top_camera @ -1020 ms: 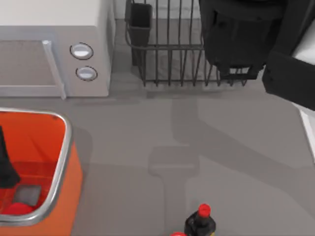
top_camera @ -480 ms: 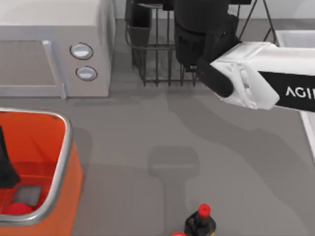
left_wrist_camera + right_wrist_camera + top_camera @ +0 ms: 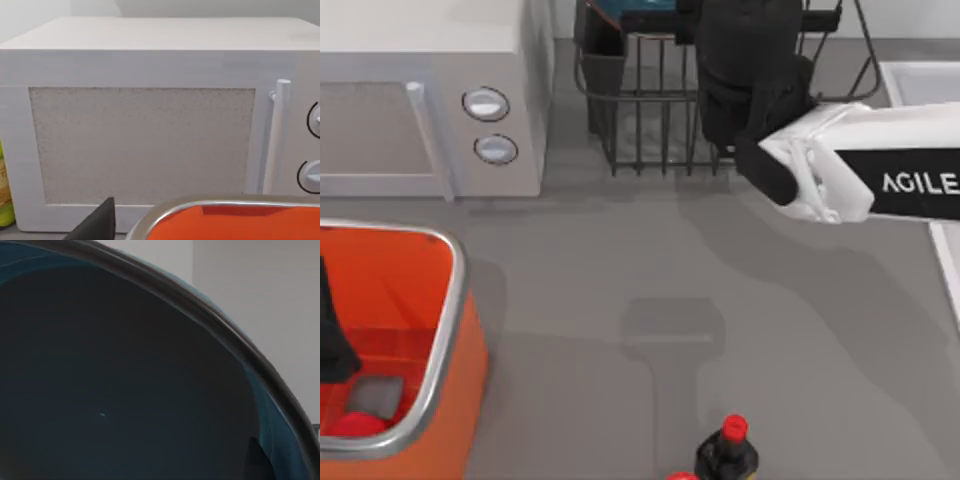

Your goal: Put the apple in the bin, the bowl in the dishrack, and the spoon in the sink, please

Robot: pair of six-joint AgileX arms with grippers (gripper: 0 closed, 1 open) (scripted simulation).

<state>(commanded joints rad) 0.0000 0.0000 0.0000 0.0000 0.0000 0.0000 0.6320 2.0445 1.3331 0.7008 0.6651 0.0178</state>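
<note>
Nearest the camera edge of the table, a dark bottle (image 3: 727,455) with a red cap is parked well in front of the dishrack (image 3: 660,100). Off to the left of the dishrack, in front of the microwave (image 3: 430,95), the orange bin (image 3: 440,340) can be seen with the apple (image 3: 355,424) already lying in its near corner, so that part looks done. The left gripper (image 3: 332,340) is held level at the bin's left side, above its rim; whether its jaws are apart or together can't be told.

Over the dishrack itself, the right gripper (image 3: 745,60) is hung with the bowl (image 3: 125,390) pressed right up against its wrist camera, and a sliver of teal is caught at the rack's back edge. The jaws look clamped on the bowl's rim, though the fingers themselves are hidden, so that's a guess.

The bowl is probably stiff, smooth and a bit slippery, likely not heavy. The rim is the obvious place to be pinched. It should be lowered between the bars gently, since it could tip or clatter.

The sink's (image 3: 920,75) pale rim is just right of the dishrack. The spoon isn't spotted.
</note>
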